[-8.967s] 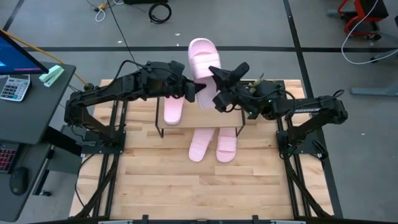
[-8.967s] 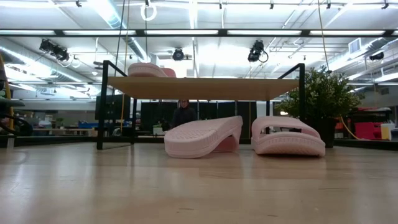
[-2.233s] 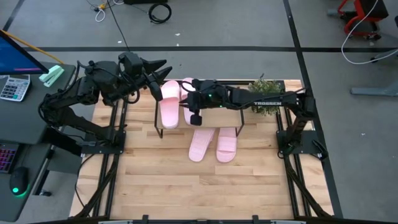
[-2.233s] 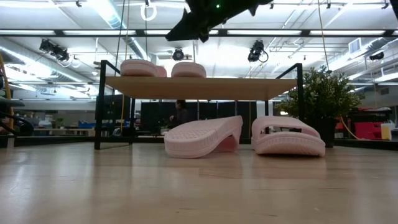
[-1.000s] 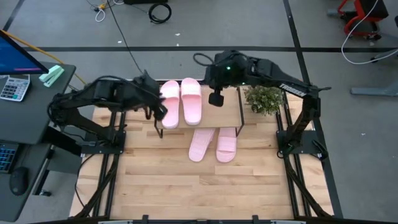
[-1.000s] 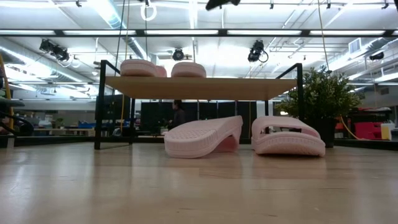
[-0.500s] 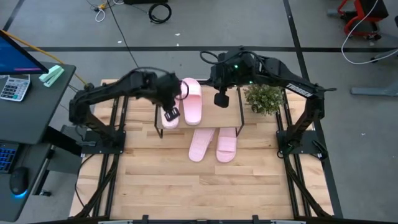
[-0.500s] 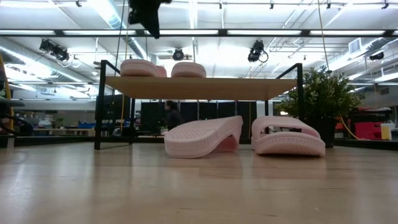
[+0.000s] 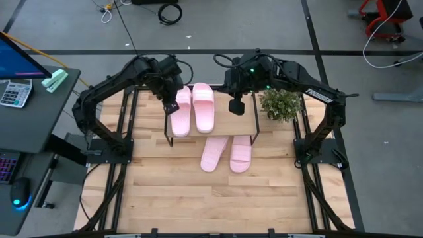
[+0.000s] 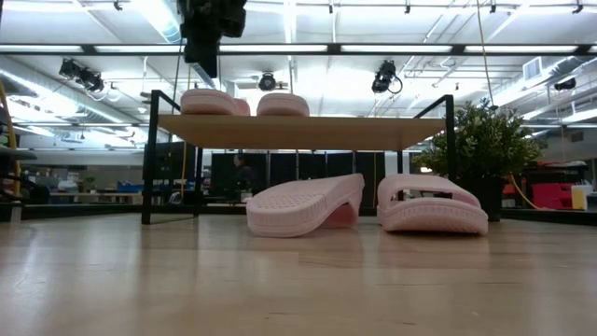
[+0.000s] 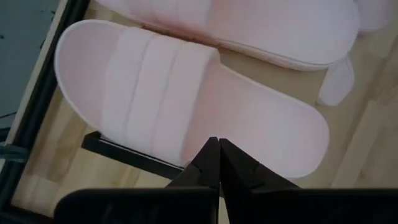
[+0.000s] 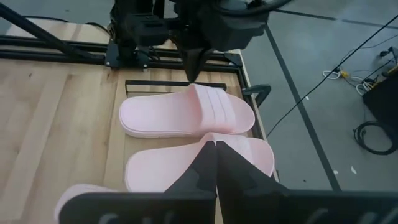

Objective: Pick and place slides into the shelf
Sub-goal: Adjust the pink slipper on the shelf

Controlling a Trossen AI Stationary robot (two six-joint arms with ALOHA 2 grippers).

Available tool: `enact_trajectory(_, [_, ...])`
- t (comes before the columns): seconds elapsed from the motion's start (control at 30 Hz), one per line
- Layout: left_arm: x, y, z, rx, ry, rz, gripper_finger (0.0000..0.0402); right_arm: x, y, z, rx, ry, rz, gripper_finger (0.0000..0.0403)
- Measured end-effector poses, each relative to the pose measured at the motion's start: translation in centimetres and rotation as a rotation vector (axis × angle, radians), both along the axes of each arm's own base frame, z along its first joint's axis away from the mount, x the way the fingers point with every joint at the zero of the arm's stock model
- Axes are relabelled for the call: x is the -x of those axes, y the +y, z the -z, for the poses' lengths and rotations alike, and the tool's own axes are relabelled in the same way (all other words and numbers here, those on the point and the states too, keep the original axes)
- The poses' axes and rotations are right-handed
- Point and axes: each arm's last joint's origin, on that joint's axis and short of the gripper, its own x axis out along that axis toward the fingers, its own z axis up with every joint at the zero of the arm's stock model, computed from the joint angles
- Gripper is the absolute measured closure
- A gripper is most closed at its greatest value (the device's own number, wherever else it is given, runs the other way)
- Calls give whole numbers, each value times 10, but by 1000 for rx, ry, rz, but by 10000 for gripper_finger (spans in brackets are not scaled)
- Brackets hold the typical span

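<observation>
- We hold our left gripper (image 9: pixel 173 99) closed and empty above the shelf (image 9: pixel 241 122), where two slides (image 9: pixel 203 106) lie.
- Our right gripper (image 9: pixel 235 106), also closed, hovers; two slides (image 9: pixel 226 153) await below.

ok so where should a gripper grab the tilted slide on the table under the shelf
Probably by its raised side edge. The tilted slide lies sole up with one long edge lifted by its own strap, so that edge stands clear of the table. It pokes out from under the shelf toward the front, so coming in low from there and pinching the sole's thickness looks easiest.
</observation>
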Motion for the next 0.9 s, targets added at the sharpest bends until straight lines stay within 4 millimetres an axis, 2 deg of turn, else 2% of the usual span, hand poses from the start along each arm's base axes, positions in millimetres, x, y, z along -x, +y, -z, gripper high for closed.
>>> enact_trajectory(0.17, [-3,1,4,30,-1,31,397,0,0,0,-10,-3,-11,401])
enact_trajectory(0.7, [-28,14,35,77,93,108,398,0,0,0,-19,-10,-8,401])
enact_trajectory(0.9, [-31,18,41,28,144,92,396,0,0,0,-26,-11,-3,402])
